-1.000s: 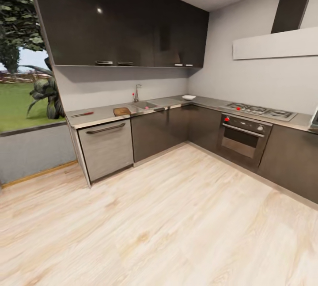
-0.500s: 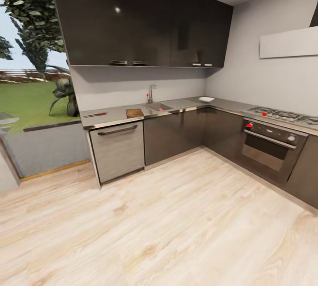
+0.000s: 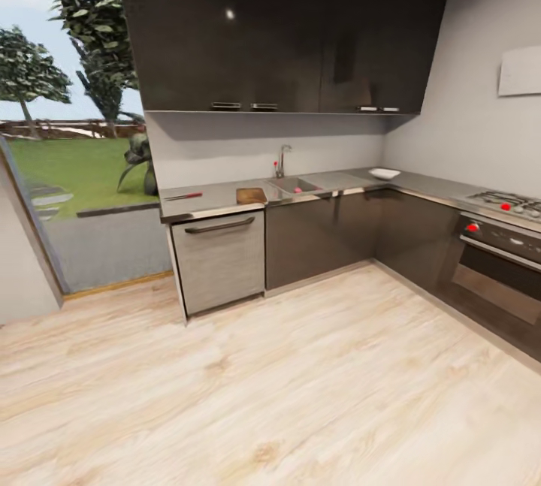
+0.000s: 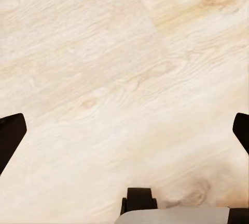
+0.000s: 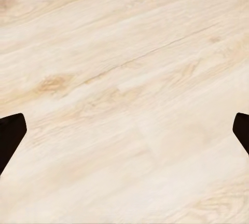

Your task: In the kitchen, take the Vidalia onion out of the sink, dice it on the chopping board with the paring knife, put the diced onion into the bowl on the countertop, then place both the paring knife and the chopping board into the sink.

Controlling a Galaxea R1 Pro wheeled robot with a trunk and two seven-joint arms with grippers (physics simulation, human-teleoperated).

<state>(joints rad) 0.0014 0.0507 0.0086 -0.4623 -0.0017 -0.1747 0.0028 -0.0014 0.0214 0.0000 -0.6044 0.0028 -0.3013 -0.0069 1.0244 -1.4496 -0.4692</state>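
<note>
Both wrist views looked down at pale wood floor (image 4: 124,68). Left gripper (image 4: 124,130) and right gripper (image 5: 124,135) had fingers spread wide, holding nothing. Across the floor, on the tabletop (image 3: 218,197): paring knife (image 3: 184,196) at the window end, chopping board (image 3: 251,195) just beside the sink (image 3: 294,185), pinkish Vidalia onion (image 3: 298,190) in the basin. Bowl (image 3: 384,173) farther along, near the corner.

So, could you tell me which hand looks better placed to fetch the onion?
Neither yet: the left hand and right hand both hang open over bare floor, far from the sink. The onion lies ahead, favouring neither.
</note>
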